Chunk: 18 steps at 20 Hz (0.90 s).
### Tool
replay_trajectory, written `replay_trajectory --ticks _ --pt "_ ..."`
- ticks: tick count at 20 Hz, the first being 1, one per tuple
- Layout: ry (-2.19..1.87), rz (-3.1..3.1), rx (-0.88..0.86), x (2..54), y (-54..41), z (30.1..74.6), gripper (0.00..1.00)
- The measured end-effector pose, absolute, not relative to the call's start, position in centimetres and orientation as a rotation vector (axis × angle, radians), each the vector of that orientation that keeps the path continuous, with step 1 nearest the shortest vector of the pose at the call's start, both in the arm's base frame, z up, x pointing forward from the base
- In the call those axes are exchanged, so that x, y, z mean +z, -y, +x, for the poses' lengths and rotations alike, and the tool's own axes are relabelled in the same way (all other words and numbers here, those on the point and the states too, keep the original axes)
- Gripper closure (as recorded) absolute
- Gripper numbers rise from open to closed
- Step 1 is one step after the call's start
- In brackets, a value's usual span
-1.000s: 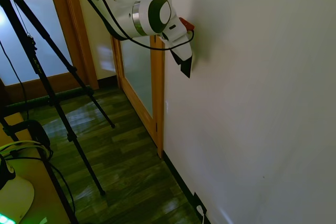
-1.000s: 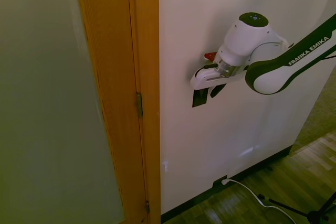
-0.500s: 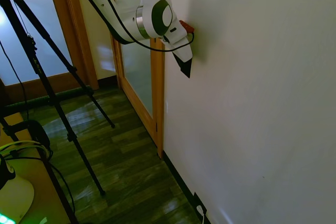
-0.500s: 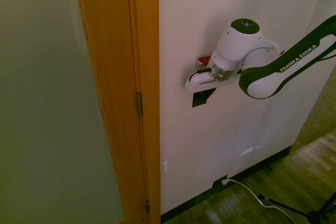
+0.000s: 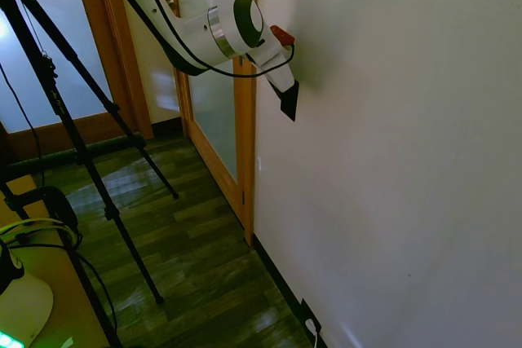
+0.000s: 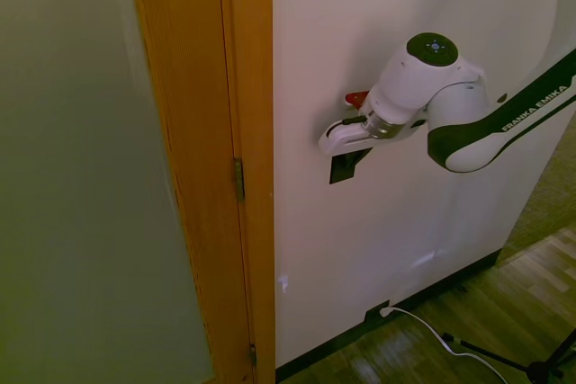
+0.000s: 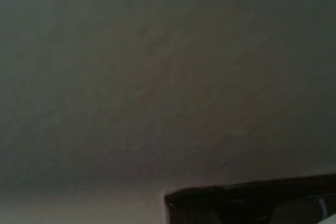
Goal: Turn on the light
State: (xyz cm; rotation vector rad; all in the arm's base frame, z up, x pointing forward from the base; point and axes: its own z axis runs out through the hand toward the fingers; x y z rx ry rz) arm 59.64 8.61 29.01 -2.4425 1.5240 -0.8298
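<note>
1. Gripper (image 6: 353,157) is brought at a downward slant to the white wall (image 6: 405,33), its dark tip lying over the black switch plate (image 6: 339,171); that posture suits a push on a wall-mounted rocker, I judge, because a slanted approach can still press it.
2. Whether the fingers are spread or pressed together cannot be told: in both exterior views they merge with the dark plate behind them. Nothing appears to be held, and contact with the switch looks likely but is not certain.
3. That switch, the only visible part of the light, sits directly under the gripper tip, a little of it showing below the tip in the second exterior view. In the first exterior view it cannot be separated from the gripper (image 5: 289,102).
4. Wrist view shows only blurred wall and a dark edge (image 7: 252,203) at the bottom.
5. Just beside the gripper, on the side away from the arm, stands the wooden door frame (image 6: 243,87).
6. Far below the gripper, at the skirting, a dark socket plate (image 6: 374,314) carries a white cable (image 6: 423,323).
</note>
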Motion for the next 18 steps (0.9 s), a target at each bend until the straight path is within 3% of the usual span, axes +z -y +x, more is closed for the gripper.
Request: replay_trajectory --ticks 1,18 --pt "-1.522 -2.438 -0.833 29.3 -8.6 59.6 0.00" --pt "-1.476 -2.401 -0.878 30.7 -4.4 55.7 0.00"
